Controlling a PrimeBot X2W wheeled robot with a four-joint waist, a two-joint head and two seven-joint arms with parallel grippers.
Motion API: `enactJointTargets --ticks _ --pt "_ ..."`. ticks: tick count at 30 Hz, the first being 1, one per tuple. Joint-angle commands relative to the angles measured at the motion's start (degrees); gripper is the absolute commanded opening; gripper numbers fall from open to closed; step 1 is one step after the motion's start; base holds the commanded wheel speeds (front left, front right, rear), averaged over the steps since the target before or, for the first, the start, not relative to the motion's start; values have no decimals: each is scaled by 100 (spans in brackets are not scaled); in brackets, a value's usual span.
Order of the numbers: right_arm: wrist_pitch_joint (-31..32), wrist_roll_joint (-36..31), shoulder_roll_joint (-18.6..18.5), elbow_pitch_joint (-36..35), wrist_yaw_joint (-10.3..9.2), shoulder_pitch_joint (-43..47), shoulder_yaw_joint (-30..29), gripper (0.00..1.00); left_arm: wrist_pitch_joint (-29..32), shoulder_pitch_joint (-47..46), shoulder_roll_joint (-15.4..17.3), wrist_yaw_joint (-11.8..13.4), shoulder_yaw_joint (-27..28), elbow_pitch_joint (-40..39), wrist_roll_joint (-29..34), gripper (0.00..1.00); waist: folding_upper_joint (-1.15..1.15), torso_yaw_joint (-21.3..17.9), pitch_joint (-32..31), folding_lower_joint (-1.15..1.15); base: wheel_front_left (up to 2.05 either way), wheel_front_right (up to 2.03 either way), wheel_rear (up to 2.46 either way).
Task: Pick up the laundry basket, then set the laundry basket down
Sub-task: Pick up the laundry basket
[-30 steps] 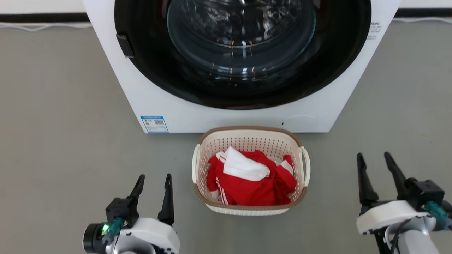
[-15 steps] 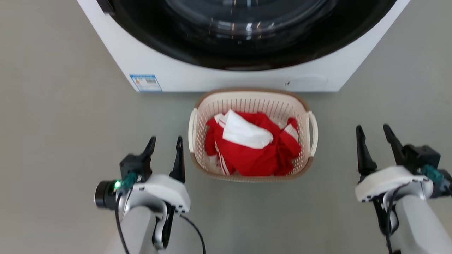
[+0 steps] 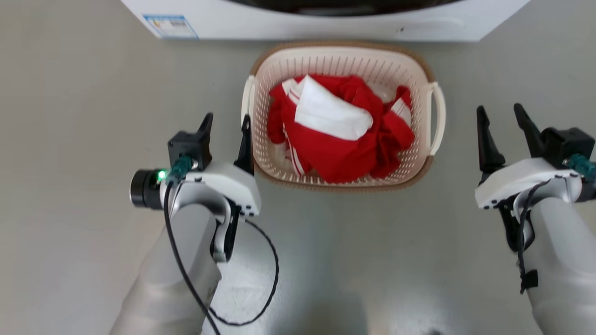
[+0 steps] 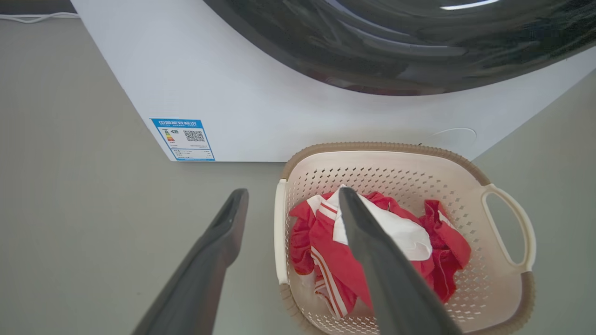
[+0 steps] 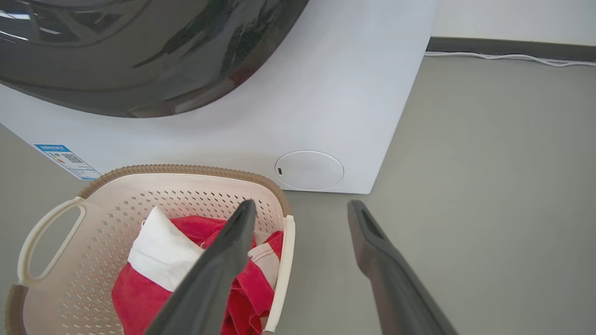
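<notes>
The laundry basket (image 3: pixel 344 60) is cream-white and perforated with a brown rim, and it stands on the grey floor in front of the washing machine. Red clothes with white stripes and a white cloth (image 3: pixel 333 114) lie inside it. My left gripper (image 3: pixel 226 118) is open, its inner finger right beside the left loop handle (image 3: pixel 246 97). In the left wrist view the left gripper (image 4: pixel 293 191) has one finger on either side of that handle (image 4: pixel 280 232). My right gripper (image 3: pixel 499 109) is open, a short way right of the right handle (image 3: pixel 440 116). The right gripper (image 5: pixel 302 204) has nothing between its fingers.
The white washing machine (image 3: pixel 326 30) stands directly behind the basket, with a blue label (image 3: pixel 170 25) at its lower left corner and a round service cap (image 5: pixel 308 170). A white cable (image 5: pixel 512 56) runs along the wall base. My left arm's black cable (image 3: pixel 267 279) loops over the floor.
The head camera has tilted down and come closer, so the whole picture has shifted. My left gripper has come up beside the basket's left handle. The right gripper has drawn nearer the right handle. Both stay open.
</notes>
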Motion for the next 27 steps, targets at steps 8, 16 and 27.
enactJointTargets --ticks 8,16,27 --pt "-78 219 -143 45 34 -398 218 100 -36 -724 92 240 -105 152 -171 100 0 25 924 0 0 0 0" --pt "-78 330 -238 19 34 -571 233 100 -36 -1156 92 257 -257 339 -217 100 0 2 1365 0 0 0 0" --pt "-78 428 -272 -38 34 -834 360 100 -36 -1663 92 344 -342 695 -202 100 0 -24 1847 0 0 0 0"
